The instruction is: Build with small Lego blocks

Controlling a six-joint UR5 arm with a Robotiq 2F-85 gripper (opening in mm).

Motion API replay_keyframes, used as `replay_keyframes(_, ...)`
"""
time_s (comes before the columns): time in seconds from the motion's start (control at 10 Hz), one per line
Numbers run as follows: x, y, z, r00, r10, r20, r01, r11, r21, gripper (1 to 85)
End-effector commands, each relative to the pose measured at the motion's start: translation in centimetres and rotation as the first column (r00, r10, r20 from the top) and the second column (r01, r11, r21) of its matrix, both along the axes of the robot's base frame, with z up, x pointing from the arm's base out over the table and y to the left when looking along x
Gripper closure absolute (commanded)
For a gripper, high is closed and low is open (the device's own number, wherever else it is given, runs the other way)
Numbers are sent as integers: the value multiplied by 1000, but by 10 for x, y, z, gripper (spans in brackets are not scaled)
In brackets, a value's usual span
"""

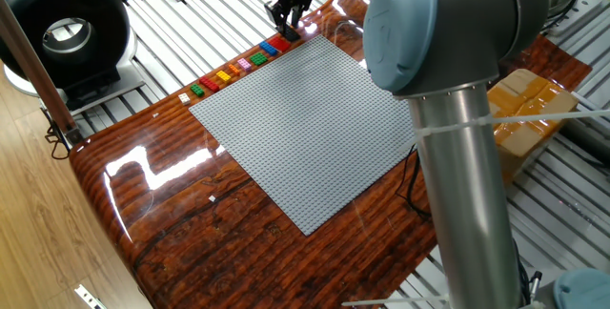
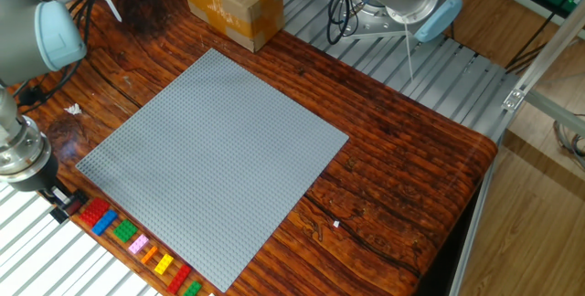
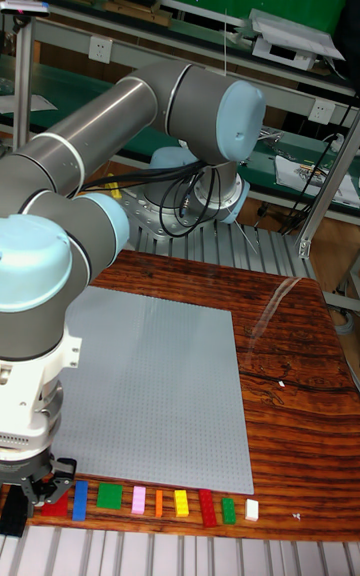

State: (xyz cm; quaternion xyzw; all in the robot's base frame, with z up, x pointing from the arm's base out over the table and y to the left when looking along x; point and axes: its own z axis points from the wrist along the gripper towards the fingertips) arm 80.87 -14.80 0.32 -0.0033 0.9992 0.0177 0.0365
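The gripper's two dark fingers (image 3: pixel 62 470) point straight down over the black brick (image 3: pixel 55 504) at the end of the row; in the tall fixed view they seem to stand on either side of it, and they are spread apart, not pinching the brick. The gripper (image 1: pixel 289 25) hangs at the far corner of the grey studded plate (image 1: pixel 315 128), on the wooden table (image 2: pixel 402 186). The bricks (image 3: pixel 160 503) lie in one line along the plate's edge, just beside it and close to each other. Counted in the tall fixed view: two red, one blue, two green, one pink, one orange, one yellow, one white, one black, ten in all; none sits on the plate yet. The likely risks: the red neighbour lies so near that a finger could nudge or trap it; an off-centre grip could tilt the black brick; a tilted brick would not seat on the studs.
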Motion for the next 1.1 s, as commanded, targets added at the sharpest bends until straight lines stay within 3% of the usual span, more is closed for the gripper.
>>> replay_keyframes(0.0,0,1,1,1000,-3,0,3,1000,5,453)
replay_keyframes(1.0,-2,-2,1,1000,-12,-6,12,1000,-2,473)
